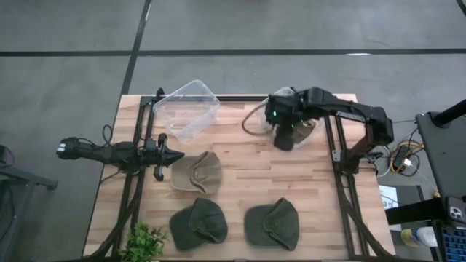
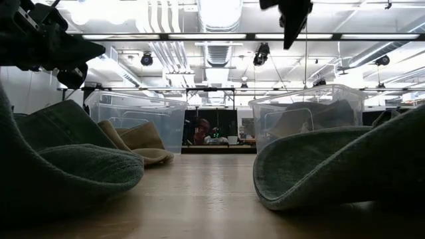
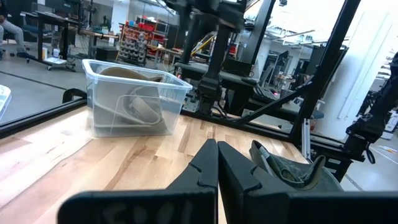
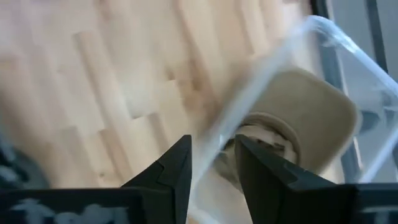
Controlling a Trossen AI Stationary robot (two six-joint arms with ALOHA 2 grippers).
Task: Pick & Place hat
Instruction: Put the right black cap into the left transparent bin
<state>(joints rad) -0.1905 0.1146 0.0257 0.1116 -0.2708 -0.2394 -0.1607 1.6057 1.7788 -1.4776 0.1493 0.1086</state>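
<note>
Three hats lie on the table: an olive-tan one (image 1: 196, 173) near the middle and two green ones (image 1: 198, 222) (image 1: 271, 223) toward the near edge. Another tan hat (image 4: 298, 118) lies inside a clear bin (image 1: 291, 129) at the far right. My right gripper (image 4: 214, 158) hangs above that bin's rim, pointing down, open, with nothing between its fingers. My left gripper (image 1: 171, 155) waits shut at the table's left, pointing level toward the right, just beside the olive-tan hat.
A second clear bin (image 1: 186, 109) stands at the far left, turned at an angle. A small green plant (image 1: 145, 240) sits at the near left corner. Bare wood lies between the hats and the two bins. Dark frame rails run along both sides of the table.
</note>
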